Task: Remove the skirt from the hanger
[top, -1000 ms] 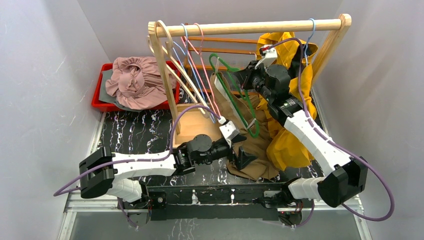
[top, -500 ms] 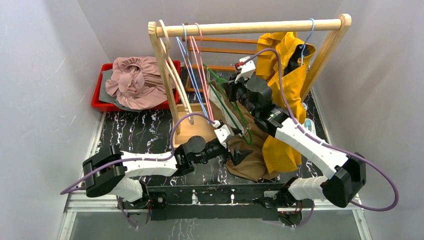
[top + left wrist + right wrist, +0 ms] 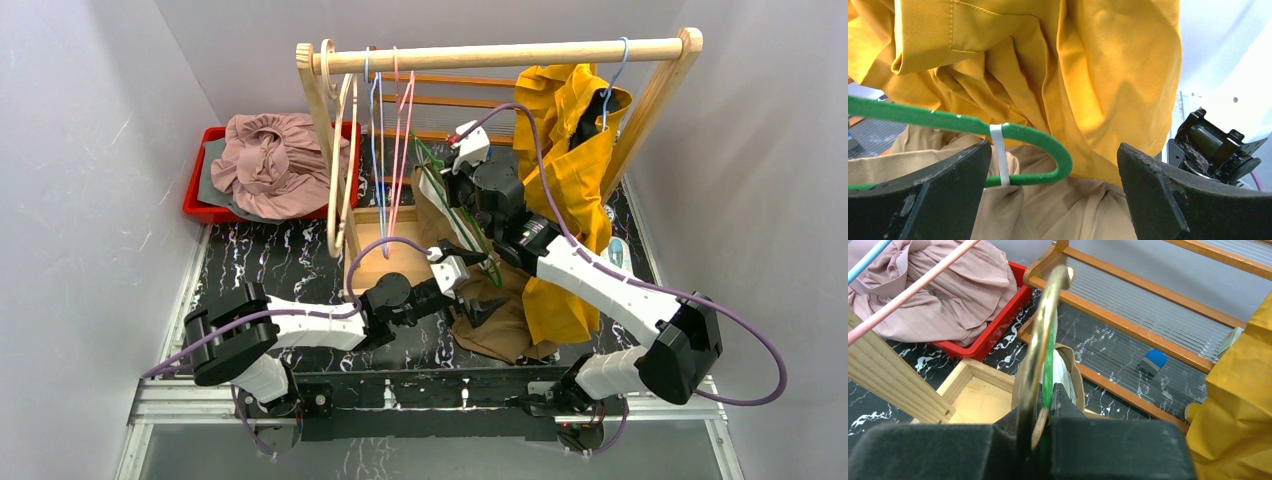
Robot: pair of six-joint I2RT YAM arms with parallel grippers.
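Note:
The tan skirt [image 3: 497, 322] hangs from a green hanger [image 3: 452, 203] and bunches on the table below it. A white loop [image 3: 1000, 156] ties the skirt to the hanger's end [image 3: 1050, 144]. My right gripper [image 3: 462, 188] is shut on the hanger's neck [image 3: 1049, 365] beside its brass hook [image 3: 1042, 325], and holds it below the rail. My left gripper [image 3: 480, 296] is open. In the left wrist view its fingers [image 3: 948, 195] stand either side of the hanger's curved end, over the skirt [image 3: 1048, 212], and touch neither.
A yellow garment [image 3: 572, 170] hangs on a blue hanger at the right end of the wooden rack [image 3: 500, 52]. Several empty hangers [image 3: 385, 150] hang at the left end. A red bin [image 3: 202, 207] with pink cloth [image 3: 270, 160] stands at the back left. A wooden tray [image 3: 385, 258] lies under the rack.
My right gripper has carried the green hanger and skirt left and nearer, away from the yellow garment. The empty hangers have swung back to hang straight. My left arm has shifted slightly.

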